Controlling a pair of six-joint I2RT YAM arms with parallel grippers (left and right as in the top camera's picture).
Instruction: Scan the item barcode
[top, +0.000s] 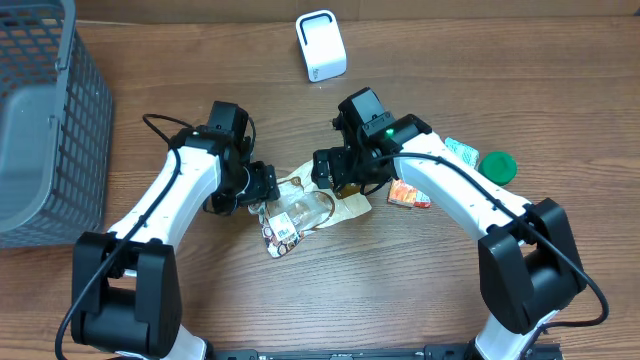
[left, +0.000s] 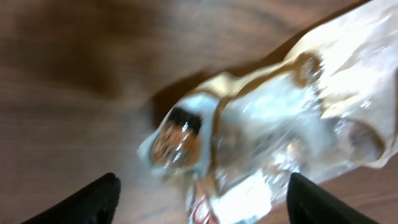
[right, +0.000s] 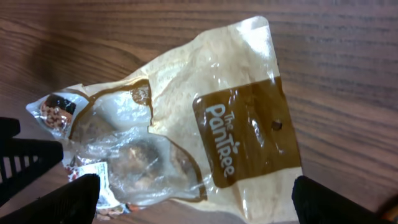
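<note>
A crinkled clear-and-tan plastic snack bag (top: 310, 210) printed "The PanTree" lies flat on the brown wooden tabletop (top: 300, 310), between the two arms. The left tool (top: 262, 186) hangs at the bag's left end with its dark fingertips (left: 93, 199) spread wide either side of the bag, gripping nothing. The right tool (top: 335, 172) hovers over the bag's upper right part, fully open and empty. A white rounded scanner box (top: 321, 45) stands well apart, near the tabletop's far edge.
</note>
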